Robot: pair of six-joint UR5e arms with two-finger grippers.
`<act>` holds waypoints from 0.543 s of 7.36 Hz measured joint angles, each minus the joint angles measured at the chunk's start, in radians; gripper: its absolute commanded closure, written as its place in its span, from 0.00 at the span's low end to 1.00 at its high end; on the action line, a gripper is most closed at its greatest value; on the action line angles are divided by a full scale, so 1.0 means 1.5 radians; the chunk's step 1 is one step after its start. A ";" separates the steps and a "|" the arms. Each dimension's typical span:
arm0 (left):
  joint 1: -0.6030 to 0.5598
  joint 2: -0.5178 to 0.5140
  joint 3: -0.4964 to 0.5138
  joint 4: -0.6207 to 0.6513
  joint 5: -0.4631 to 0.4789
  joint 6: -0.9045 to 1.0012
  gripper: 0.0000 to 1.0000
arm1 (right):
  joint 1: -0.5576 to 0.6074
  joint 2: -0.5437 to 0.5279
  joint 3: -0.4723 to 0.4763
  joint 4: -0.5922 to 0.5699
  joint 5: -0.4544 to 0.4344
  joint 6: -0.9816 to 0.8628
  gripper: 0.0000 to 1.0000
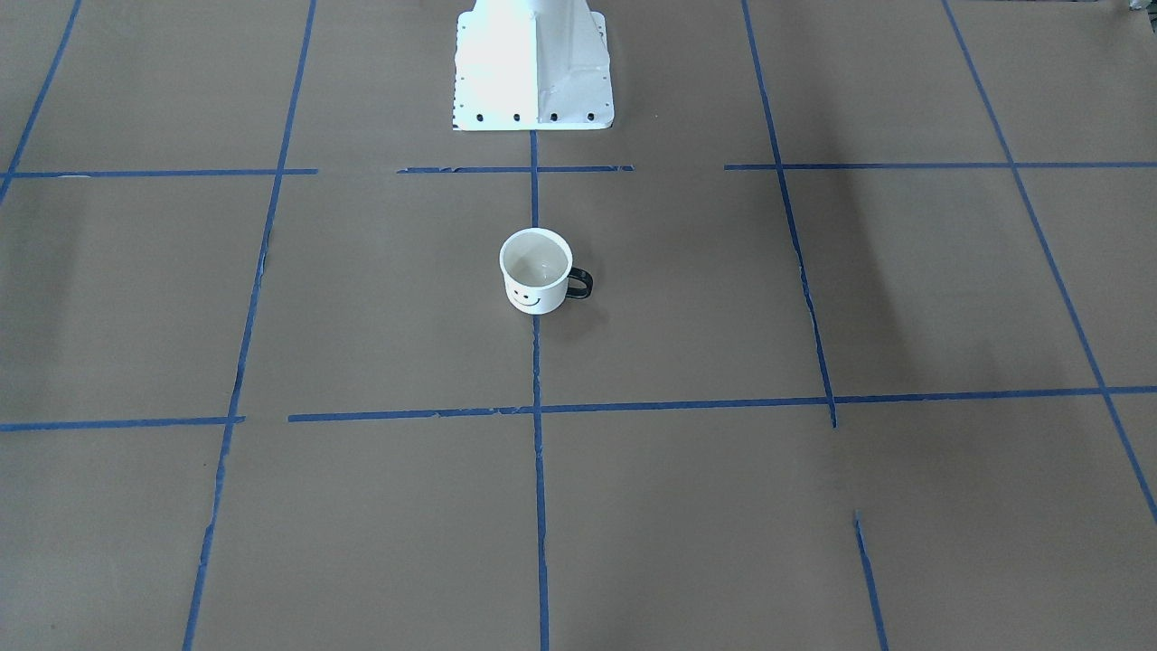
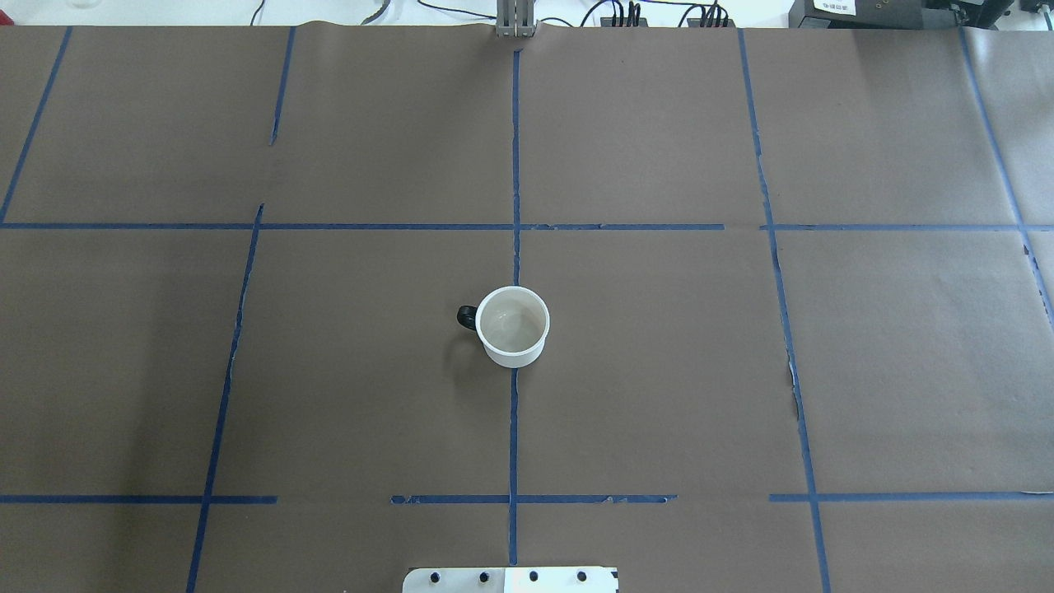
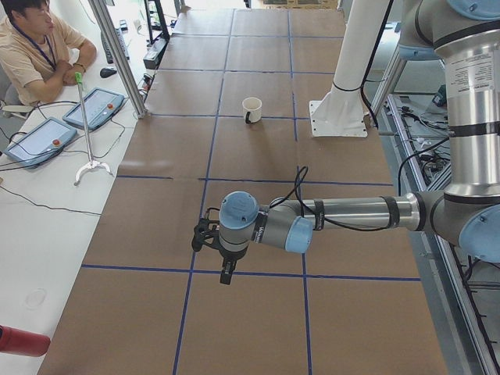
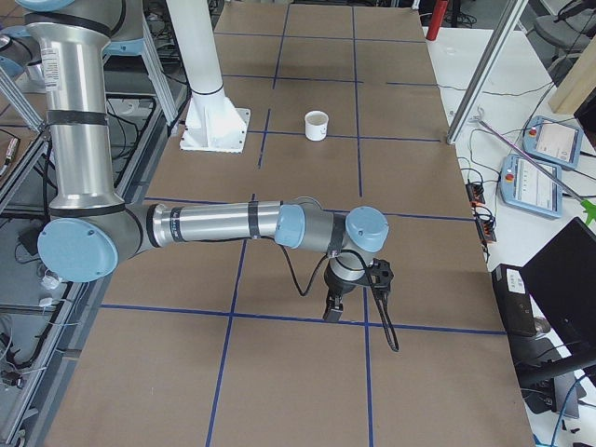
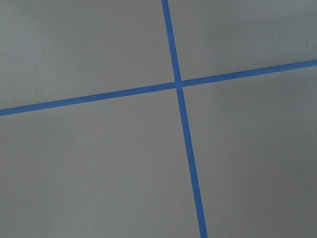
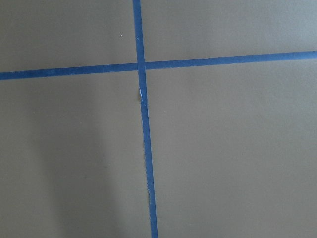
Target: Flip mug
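Note:
The white mug (image 1: 535, 271) stands upright with its mouth up on the brown table, near the middle on a blue tape line. Its smiley face points away from the robot base. Its black handle (image 2: 467, 316) points to the robot's left. The mug also shows in the overhead view (image 2: 512, 325), the left side view (image 3: 251, 108) and the right side view (image 4: 317, 125). My left gripper (image 3: 226, 273) hangs over the table far from the mug, pointing down. My right gripper (image 4: 331, 312) does the same at the other end. I cannot tell whether either is open or shut. Both wrist views show only table and tape.
The white robot base (image 1: 533, 72) stands just behind the mug. Blue tape lines (image 2: 515, 165) grid the brown paper. A seated operator (image 3: 31, 55) and teach pendants (image 3: 94, 108) are beside the far long edge. A metal post (image 2: 515, 21) stands at that edge.

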 measured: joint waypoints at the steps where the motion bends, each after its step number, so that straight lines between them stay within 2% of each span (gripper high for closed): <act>1: 0.001 -0.003 0.002 0.001 0.001 0.000 0.00 | 0.000 0.000 0.000 0.000 0.000 0.000 0.00; 4: 0.002 0.002 -0.001 0.006 0.002 0.000 0.00 | 0.000 0.000 0.000 0.000 0.000 0.000 0.00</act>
